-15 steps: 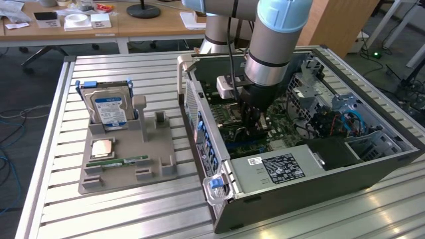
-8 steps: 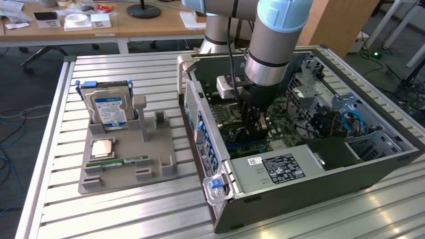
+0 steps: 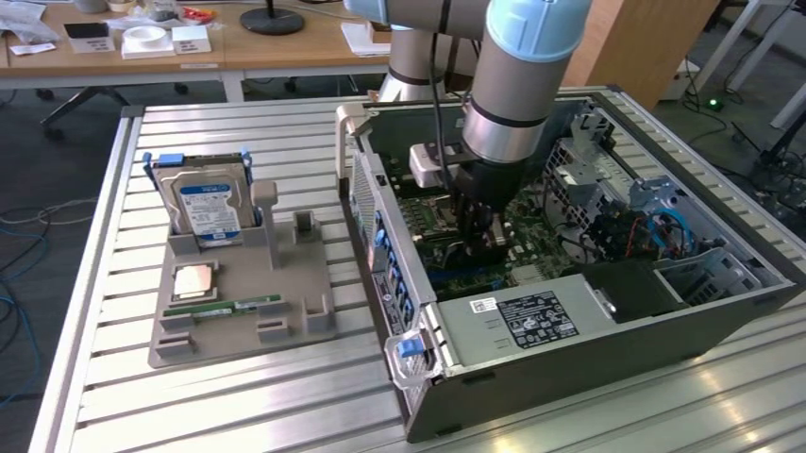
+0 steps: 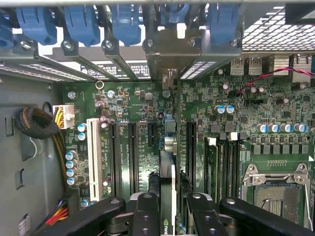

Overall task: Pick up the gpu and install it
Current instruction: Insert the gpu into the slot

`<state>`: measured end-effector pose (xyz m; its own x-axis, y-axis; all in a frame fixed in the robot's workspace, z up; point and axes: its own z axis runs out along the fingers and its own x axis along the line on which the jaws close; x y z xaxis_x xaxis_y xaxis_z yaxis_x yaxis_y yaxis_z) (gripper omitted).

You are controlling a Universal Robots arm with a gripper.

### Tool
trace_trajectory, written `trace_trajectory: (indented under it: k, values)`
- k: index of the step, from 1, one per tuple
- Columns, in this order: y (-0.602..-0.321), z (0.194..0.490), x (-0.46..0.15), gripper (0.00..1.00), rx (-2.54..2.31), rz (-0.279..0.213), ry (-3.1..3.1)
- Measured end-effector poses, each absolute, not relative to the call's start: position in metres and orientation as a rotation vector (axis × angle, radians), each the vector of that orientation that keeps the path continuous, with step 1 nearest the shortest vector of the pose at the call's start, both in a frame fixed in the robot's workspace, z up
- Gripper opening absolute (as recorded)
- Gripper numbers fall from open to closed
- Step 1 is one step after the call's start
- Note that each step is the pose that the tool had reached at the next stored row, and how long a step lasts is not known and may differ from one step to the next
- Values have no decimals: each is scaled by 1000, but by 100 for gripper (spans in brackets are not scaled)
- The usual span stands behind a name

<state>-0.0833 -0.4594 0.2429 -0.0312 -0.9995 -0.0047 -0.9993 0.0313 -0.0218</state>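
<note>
Inside the open steel computer case [image 3: 605, 359], the tool [image 4: 169, 209] grips the gpu [image 4: 167, 169] edge-on between its black fingers [image 4: 146, 216], the thin dark card standing upright over the green motherboard [image 4: 236, 123], its silver bracket [image 4: 170, 54] reaching the rear openings beneath blue plastic latches [image 4: 125, 22]. The risk, judging from here: a slightly skewed card could miss its long black slot [image 4: 190, 147], jam, or scrape neighbouring capacitors. Outside on the slatted aluminium desk [image 3: 252, 396], a boxy hard drive [image 3: 208, 208] stands in a beige fixture [image 3: 240, 321].
</note>
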Motion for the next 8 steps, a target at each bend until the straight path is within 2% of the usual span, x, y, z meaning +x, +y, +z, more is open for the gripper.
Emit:
trace_trajectory:
  k: [8]
  values:
    - [-459, 242, -84, 26, -2174, -19, 2243]
